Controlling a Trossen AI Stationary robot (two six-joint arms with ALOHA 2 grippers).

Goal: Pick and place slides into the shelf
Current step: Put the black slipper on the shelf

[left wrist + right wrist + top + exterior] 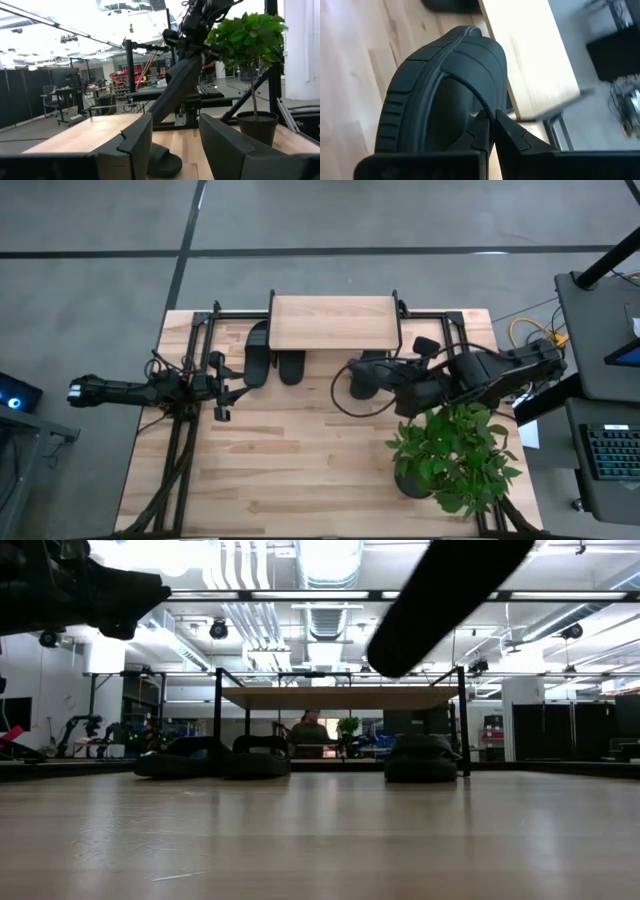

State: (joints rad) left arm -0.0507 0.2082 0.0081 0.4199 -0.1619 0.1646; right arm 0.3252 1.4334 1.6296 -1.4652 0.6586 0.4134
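The shelf (335, 323) stands at the table's far middle, its wood top (340, 697) on a thin black frame. Two black slides (258, 352) (291, 365) lie on their soles on the table at its left end, partly under the top. A third slide (365, 375) lies at the shelf's right end, and my right gripper (492, 131) is shut on a fourth, held in the air above the table. My left gripper (222, 385) is open and empty, left of the shelf, above the table. My right gripper pinches the edge of the slide's wide strap (487, 111) between its two fingers. The fingers come from the table's right side, slanting down. In the low view the held slide hangs in the air at the top right.
A potted green plant (450, 455) stands at the table's near right, close under my right arm. The shelf's black legs (462, 720) frame the gap under the top. A bare stretch of table (300, 470) lies in front of the shelf. A person sits far off in the room (308, 728).
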